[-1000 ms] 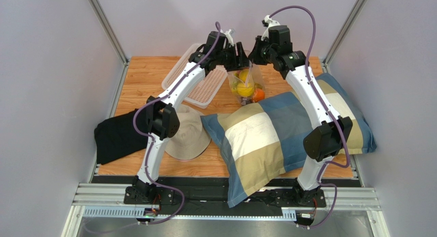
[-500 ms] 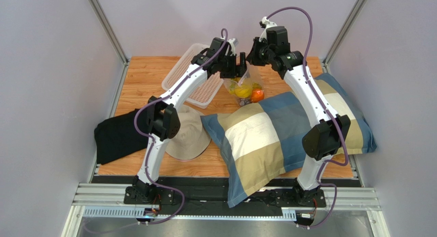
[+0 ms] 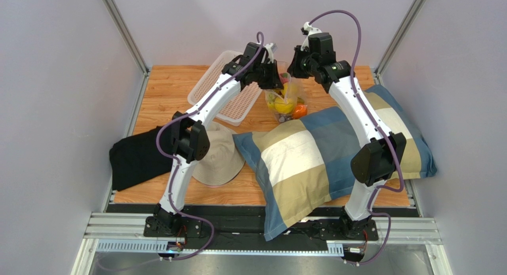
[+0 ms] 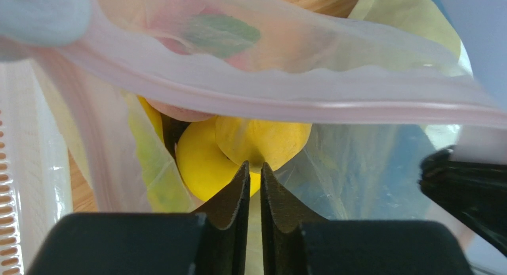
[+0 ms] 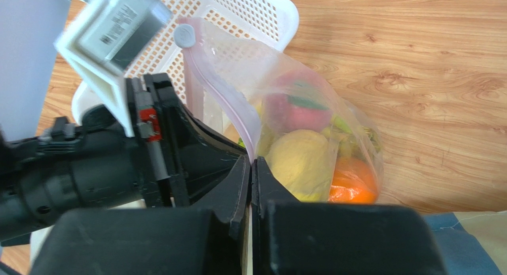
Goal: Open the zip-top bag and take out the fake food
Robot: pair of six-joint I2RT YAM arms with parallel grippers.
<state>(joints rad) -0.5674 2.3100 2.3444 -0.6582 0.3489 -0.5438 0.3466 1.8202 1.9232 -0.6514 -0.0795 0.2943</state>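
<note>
The clear zip-top bag (image 3: 287, 99) hangs upright over the back of the table, between both wrists. The fake food shows through it: a yellow fruit (image 5: 300, 162), an orange (image 5: 354, 183) and a pink fruit (image 5: 294, 105). My right gripper (image 5: 251, 161) is shut on the pink zip strip (image 5: 220, 102) at the bag's top edge. My left gripper (image 4: 252, 166) sits against the bag's other side, jaws drawn to a thin slit with nothing between them. Its tips rest just in front of a yellow fruit (image 4: 202, 168), and the zip strip (image 4: 268, 102) runs across above them.
A white mesh basket (image 3: 229, 94) lies just left of the bag, under the left arm. A blue and cream pillow (image 3: 321, 150) fills the right half of the table, close to the bag's front. A tan hat (image 3: 220, 159) and a black cloth (image 3: 135, 159) lie at the front left.
The left jaws stood wide half a second ago and have closed at the bag's side. The bag dipped, then rose again. The right gripper has stayed shut on the strip.
</note>
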